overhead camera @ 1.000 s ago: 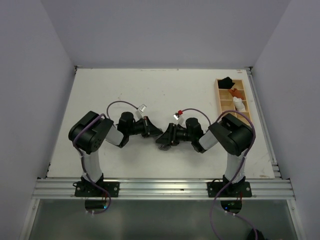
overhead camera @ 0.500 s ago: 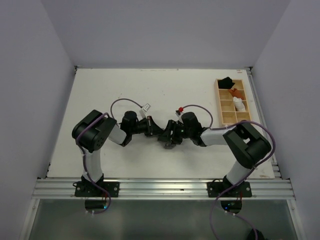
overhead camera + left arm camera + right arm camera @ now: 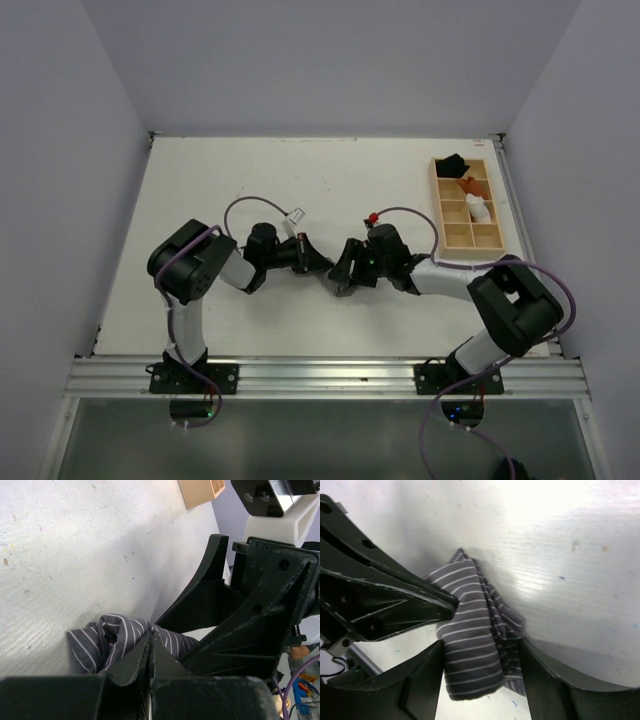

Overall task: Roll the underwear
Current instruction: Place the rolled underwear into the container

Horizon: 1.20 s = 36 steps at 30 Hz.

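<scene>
The underwear (image 3: 472,640), grey with thin white stripes, lies bunched into a loose roll on the white table (image 3: 300,180). My right gripper (image 3: 480,652) is open and straddles it, one finger on each side, close against the cloth. My left gripper (image 3: 150,636) is shut, its joined tips pressing against the underwear (image 3: 107,640) from the opposite side. I see no cloth between its jaws. In the top view the two grippers meet nose to nose at mid-table, left gripper (image 3: 318,264) and right gripper (image 3: 345,277), and they hide most of the garment.
A wooden compartment tray (image 3: 490,238) stands at the far right, holding a black bundle (image 3: 452,162), an orange one (image 3: 471,186) and a white one (image 3: 479,209). A metal rail (image 3: 320,375) runs along the table's near edge.
The right arm has moved slightly to the right, its elbow swinging right, and its jaws have widened around the roll. The left gripper has barely moved. The left gripper stays shut.
</scene>
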Motion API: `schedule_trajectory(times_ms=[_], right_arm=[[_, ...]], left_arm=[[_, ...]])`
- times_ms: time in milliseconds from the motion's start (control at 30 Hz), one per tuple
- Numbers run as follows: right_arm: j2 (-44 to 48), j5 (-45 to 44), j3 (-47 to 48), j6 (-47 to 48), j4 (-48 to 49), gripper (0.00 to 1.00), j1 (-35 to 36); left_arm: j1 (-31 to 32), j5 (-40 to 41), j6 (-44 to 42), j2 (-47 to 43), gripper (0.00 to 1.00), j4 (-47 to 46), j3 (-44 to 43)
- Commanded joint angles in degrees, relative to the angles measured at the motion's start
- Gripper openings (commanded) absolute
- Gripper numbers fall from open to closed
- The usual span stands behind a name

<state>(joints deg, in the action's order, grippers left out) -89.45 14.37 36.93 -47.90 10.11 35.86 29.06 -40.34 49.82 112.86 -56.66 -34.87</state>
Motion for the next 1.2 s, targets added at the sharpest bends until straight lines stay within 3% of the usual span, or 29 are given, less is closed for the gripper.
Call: schedule_trajectory(times_ms=[0, 233, 433, 933, 1167], right_arm=[[1.73, -8.30, -1.24, 2.90, -6.50, 0.64, -0.88], [3.93, -11.20, 1.74, 7.54, -14.41, 0.65, -0.88], [3.58, -7.08, 4.55, 10.55, -19.07, 0.69, -1.49], [-6.53, 7.07, 5.00, 10.81, -13.45, 0.71, -4.21], [-8.03, 10.06, 3.59, 11.07, -12.49, 0.61, -4.22]], left_arm=[[0.65, 5.62, -7.64, 5.44, 0.00, 14.30, 2.97], [0.91, 5.97, -7.99, 5.18, 0.00, 15.09, 2.44], [1.00, 6.06, -8.78, 5.18, 0.00, 15.88, 1.91], [1.44, 6.06, -8.87, 5.00, 0.00, 16.15, 1.56], [1.44, 6.06, -9.22, 5.09, 0.00, 16.93, 0.86]])
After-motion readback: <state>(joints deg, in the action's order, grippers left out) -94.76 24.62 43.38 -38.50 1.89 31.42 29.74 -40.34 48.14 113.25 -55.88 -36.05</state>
